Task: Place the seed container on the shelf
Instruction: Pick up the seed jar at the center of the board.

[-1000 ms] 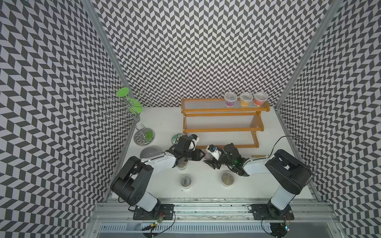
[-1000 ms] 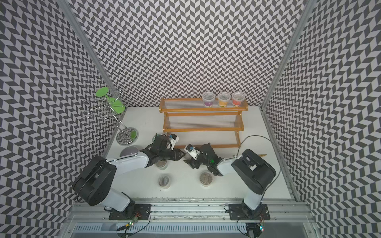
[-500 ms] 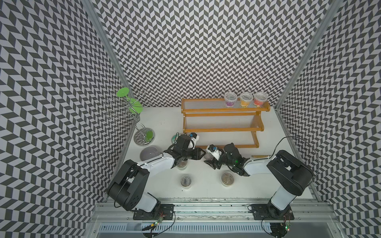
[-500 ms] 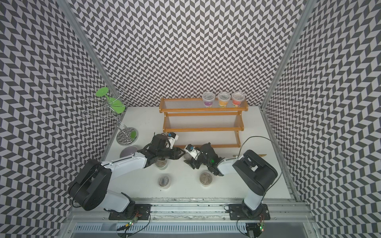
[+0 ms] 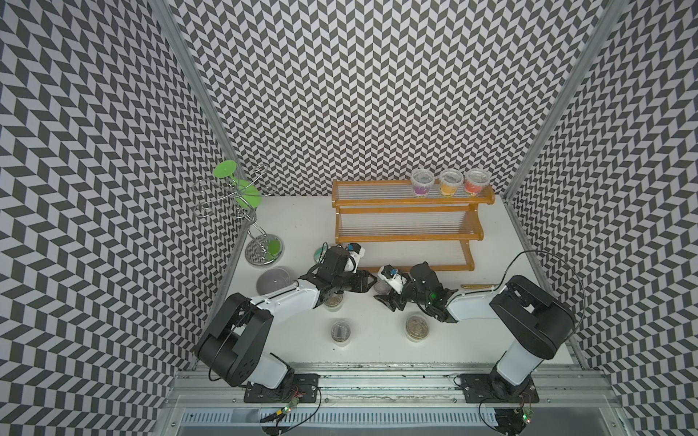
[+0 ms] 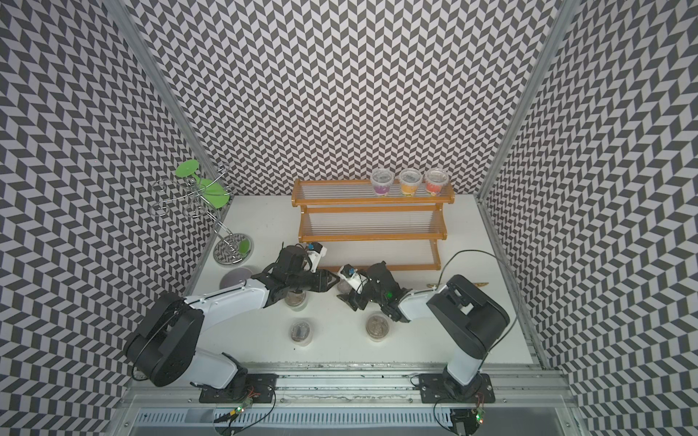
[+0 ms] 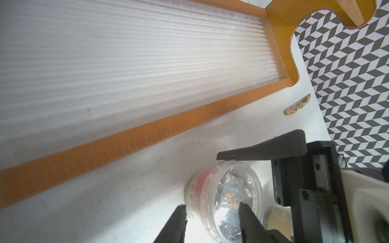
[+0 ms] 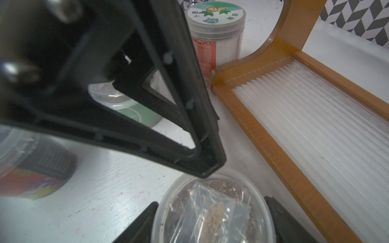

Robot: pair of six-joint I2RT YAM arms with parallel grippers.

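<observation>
Since its jaws widened, the right gripper (image 8: 211, 201) straddles the seed container (image 8: 212, 216) without gripping; left gripper (image 7: 212, 206) slightly parted.

- I count one shelf (image 5: 409, 238), with three tiers.
- Coloured cups on its top tier: three (image 5: 422, 182) (image 5: 450, 182) (image 5: 477, 181).
- Low clear seed tubs on the table: four (image 5: 340, 332) (image 5: 417, 327) (image 5: 334, 302) (image 5: 382, 288).
- Tall green-lidded jar (image 5: 320, 252): one.
- Wire stand (image 5: 257, 253): one, with three green discs (image 5: 225, 169) (image 5: 250, 194) (image 5: 275, 248).
- Grey dish (image 5: 274, 281): one.
- Small gold piece (image 5: 479, 287): one.
- Arms: two (image 5: 287, 302) (image 5: 472, 305).
</observation>
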